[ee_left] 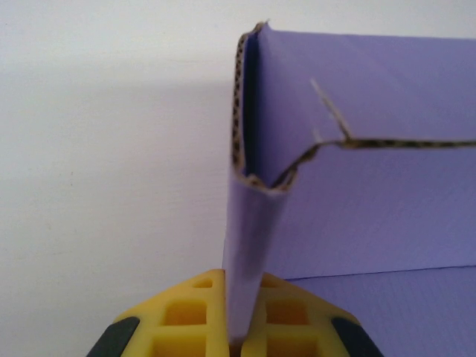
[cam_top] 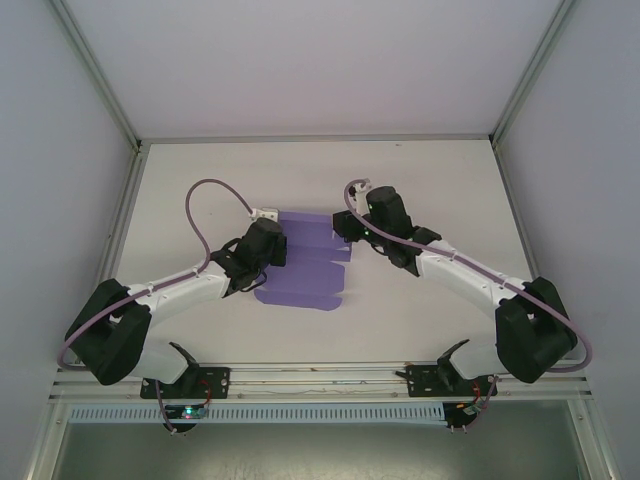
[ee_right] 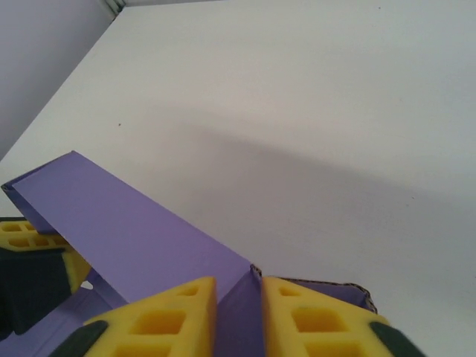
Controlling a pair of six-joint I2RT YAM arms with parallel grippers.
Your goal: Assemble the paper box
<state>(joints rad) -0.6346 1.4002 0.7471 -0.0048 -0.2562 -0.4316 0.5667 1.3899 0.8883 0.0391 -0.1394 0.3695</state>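
The left gripper grips the one thing of the task: the paper box (cam_top: 305, 268), a lavender-purple sheet of thin die-cut card with creased panels and flaps, lying partly folded on the white table (cam_top: 420, 190) between the arms. The left gripper (ee_left: 242, 305) has its yellow fingers (ee_left: 186, 316) pressed together on a raised flap at the sheet's left edge, which stands upright between the pads. The right gripper (ee_right: 238, 305) is still part open at a thin flap at the sheet's far right corner. The cut edges show a fine fluted core, so I judge the card light, fairly stiff across a panel, ready to hinge at every crease, and easy to kink or tear at the slit corners; one scuffed nick shows there in the left wrist view. Its plain surface looks smooth and may slip between hard pads. The best hold, I judge, is on flap edges close to a crease, not mid-panel. No print, label or brand can be read on the card.
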